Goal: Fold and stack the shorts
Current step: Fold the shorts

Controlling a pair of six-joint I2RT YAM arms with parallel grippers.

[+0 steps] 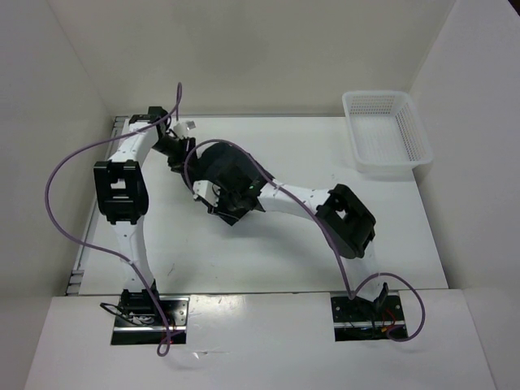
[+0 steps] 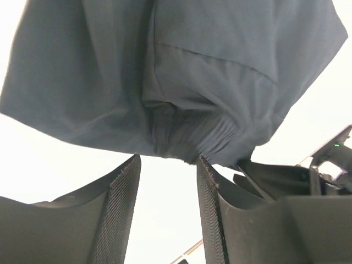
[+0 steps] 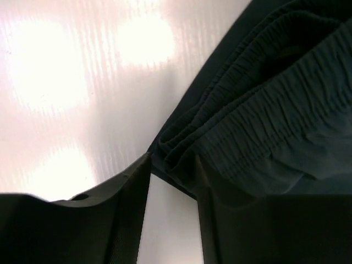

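Shorts (image 1: 230, 166) are seen bunched on the bench (image 1: 260, 260) left of centre, well apart from the white mesh basket (image 1: 386, 130); the left claw (image 2: 166, 165) is held parted just short of the fabric; the right claw (image 3: 171, 168) is parted, the waistband's edge between its tips.

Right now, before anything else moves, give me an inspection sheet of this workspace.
Surface: white table, glossy, light glare in the right wrist view.
Job's things: dark shorts, bunched in a heap left of centre, elastic waistband gathered, not folded flat.
Clutter: nothing seen.
Grippers: left end effector open, fingertips just short of the waistband; right end effector open, a folded fabric edge at its fingertips.
Cables: purple cables loop loosely off both arms, above the table.
Surroundings: white mesh basket, empty, at the far right corner; white walls around.
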